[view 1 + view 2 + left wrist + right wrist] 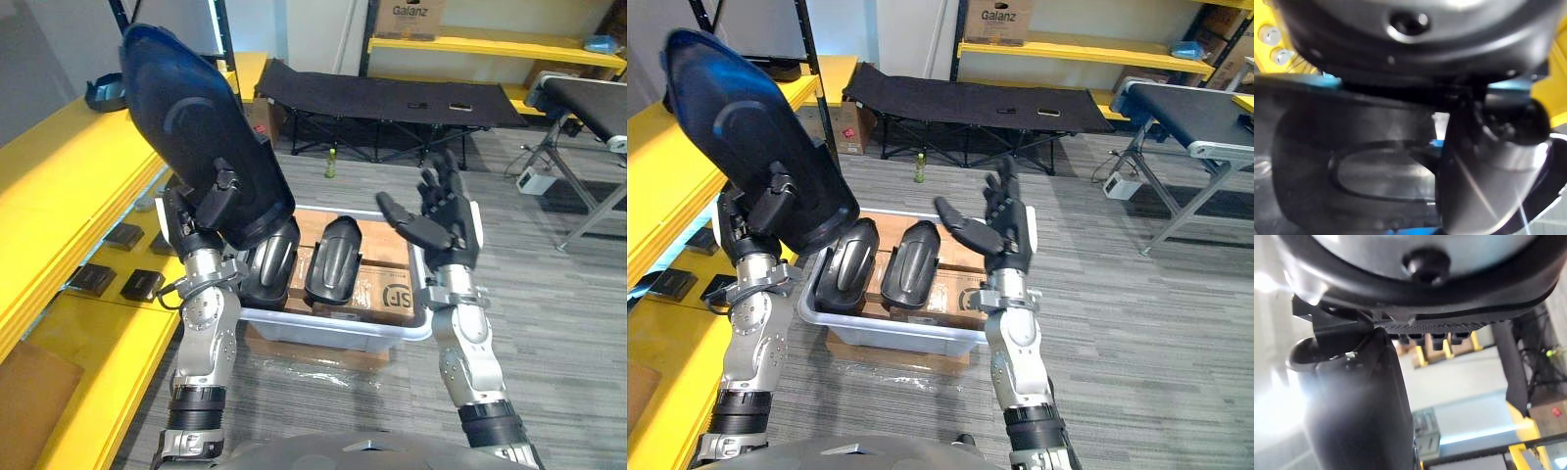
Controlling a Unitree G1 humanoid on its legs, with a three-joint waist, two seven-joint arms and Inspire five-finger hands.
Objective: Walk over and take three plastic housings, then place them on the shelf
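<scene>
A large black plastic housing (191,127) is raised high at the left, tilted, with my left hand (211,211) shut on its lower edge. Its hollow inside (1352,161) shows in the left wrist view, with the thumb (1488,171) pressed across it. Two more black housings (266,259) (331,259) lie side by side on cardboard boxes in a white bin (333,331) on the floor ahead. My right hand (446,220) hovers open above the bin's right end, palm turned left, holding nothing; its thumb (1356,401) is straight in the right wrist view.
A yellow shelf (59,196) runs along the left, with small black parts (93,279) on its lower level. A black folding cot (382,98) and a green bottle (331,163) stand behind the bin. A grey table (588,98) is at the right.
</scene>
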